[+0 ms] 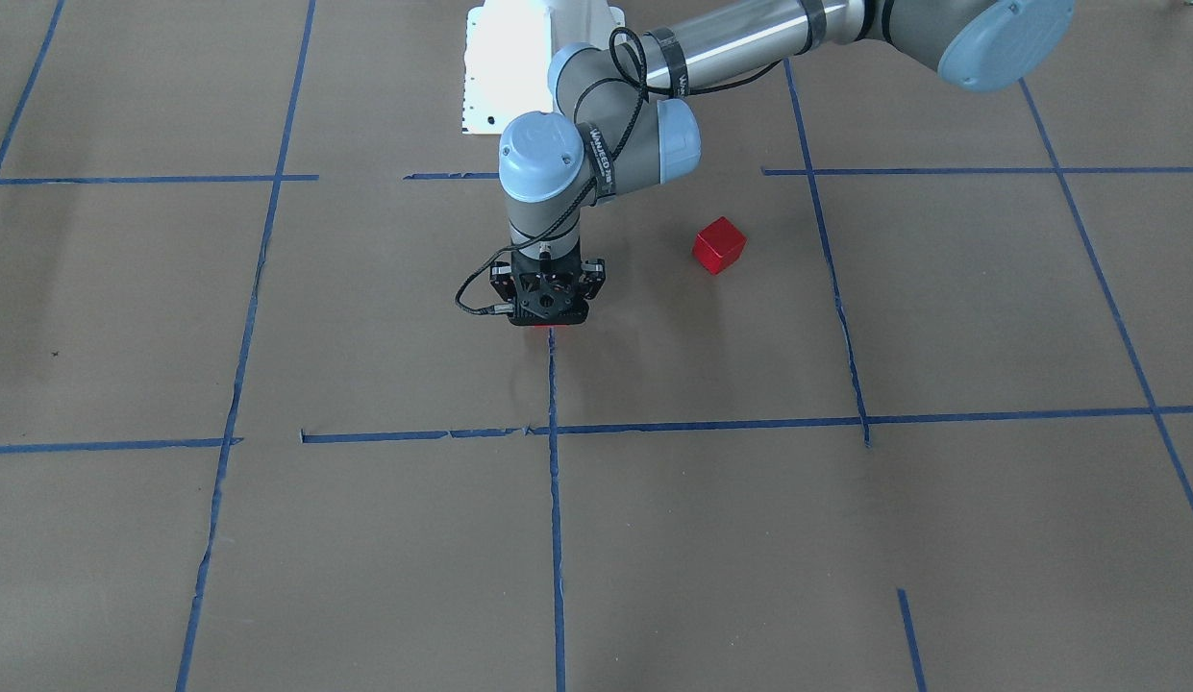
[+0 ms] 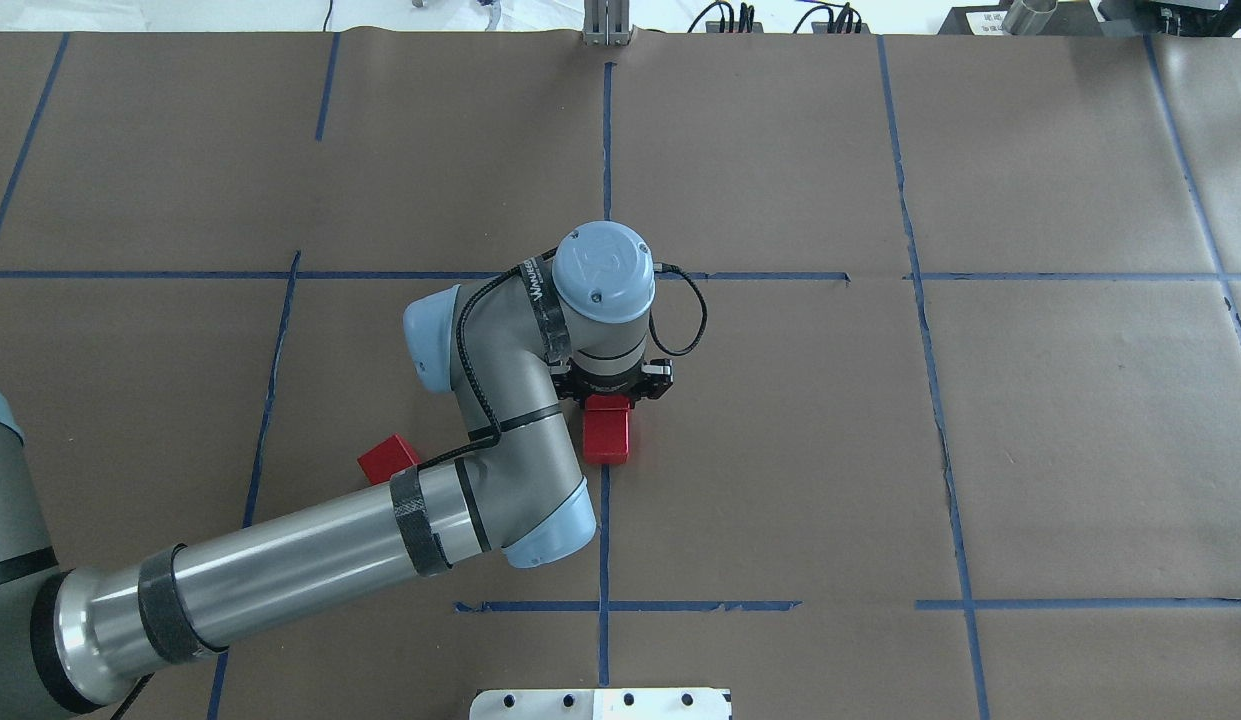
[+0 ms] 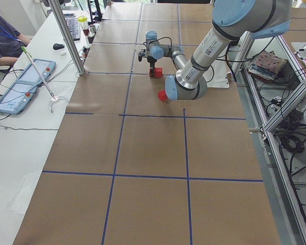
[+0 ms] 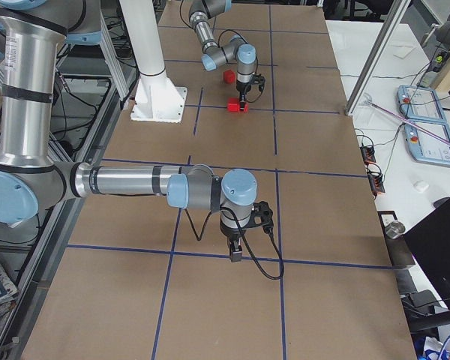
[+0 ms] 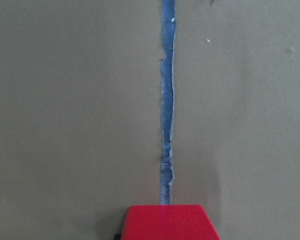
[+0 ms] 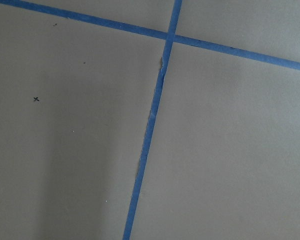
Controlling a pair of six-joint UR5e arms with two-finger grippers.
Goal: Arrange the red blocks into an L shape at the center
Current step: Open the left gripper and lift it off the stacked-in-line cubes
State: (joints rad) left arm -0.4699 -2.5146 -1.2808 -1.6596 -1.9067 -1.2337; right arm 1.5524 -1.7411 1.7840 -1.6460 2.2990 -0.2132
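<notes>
View of the centre cell (image 2: 780,450). The left gripper (image 1: 548,317) points straight down over the tape line (image 5: 167,100) that splits the cell. Under it you see a red oblong (image 2: 607,432) lying along that line, which reads as two cubes butted end to end. The far end sits beneath the gripper, and the near end juts out toward the robot base. The left wrist view catches only one glossy red top face at its lower edge, centred on the line. The jaws stand partly open, but you cannot tell whether they hold a cube.

The third cube (image 1: 719,244) rests alone on the paper on the robot's left of the line. It is well apart from the oblong, turned corner-on, plain-faced and shiny.

The right gripper (image 4: 235,253) hangs over a tape crossing well away from the cubes; its opening cannot be judged
</notes>
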